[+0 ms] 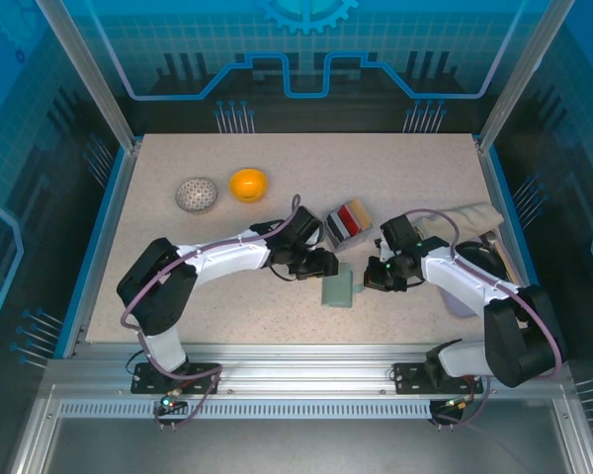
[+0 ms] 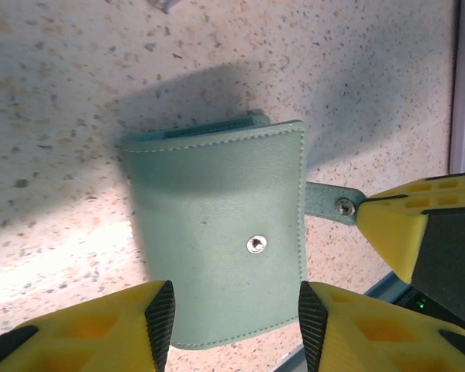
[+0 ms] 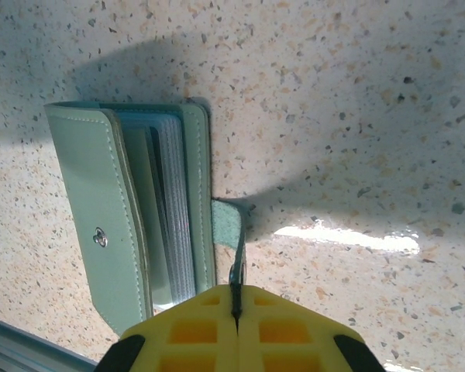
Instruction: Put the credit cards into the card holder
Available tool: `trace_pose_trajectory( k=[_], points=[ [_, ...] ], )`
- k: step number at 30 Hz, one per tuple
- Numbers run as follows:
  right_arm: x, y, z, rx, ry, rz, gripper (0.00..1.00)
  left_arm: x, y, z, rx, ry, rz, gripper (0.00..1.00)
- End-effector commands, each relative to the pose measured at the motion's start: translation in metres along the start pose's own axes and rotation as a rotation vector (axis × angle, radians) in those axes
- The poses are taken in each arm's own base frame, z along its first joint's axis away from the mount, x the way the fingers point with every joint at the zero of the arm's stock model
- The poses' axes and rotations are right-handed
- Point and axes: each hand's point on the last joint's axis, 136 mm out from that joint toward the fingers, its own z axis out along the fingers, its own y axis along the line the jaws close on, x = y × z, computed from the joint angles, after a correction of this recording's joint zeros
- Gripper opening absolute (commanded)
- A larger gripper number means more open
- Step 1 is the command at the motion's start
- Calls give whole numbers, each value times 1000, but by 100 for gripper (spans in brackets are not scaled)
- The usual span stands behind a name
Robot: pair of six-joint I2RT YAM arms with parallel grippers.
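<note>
Speckled table (image 1: 205, 316), blue walls (image 1: 395, 39) | left gripper (image 2: 236, 314) parted | right gripper (image 3: 235, 298) pinches card holder (image 3: 85, 194) tab (image 3: 226, 225)

You lose the end of the snap tab (image 3: 226, 225) inside the pinched right claw (image 3: 235, 298), and a card holder (image 2: 217, 225) corner behind the left claw (image 2: 235, 310). Beyond it, the credit cards (image 1: 350, 221) are too small to count.

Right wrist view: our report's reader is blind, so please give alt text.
The right claw, shut, pinches the snap tab of a pale green folding leather card holder lying slightly open on a speckled beige tabletop.
</note>
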Motion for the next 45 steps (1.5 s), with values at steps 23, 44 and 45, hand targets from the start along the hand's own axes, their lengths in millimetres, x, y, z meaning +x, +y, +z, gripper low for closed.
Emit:
trace_pose_trajectory(
  k=[23, 44, 45],
  points=[
    [-5, 47, -2, -239, 26, -25, 0, 31, 37, 63, -68, 165, -62, 39],
    [-4, 56, 30, -146, 118, -64, 0, 30, 34, 64, -51, 160, -71, 36],
    [-4, 56, 31, -141, 122, -62, 0, 31, 34, 64, -52, 162, -72, 36]
  ],
)
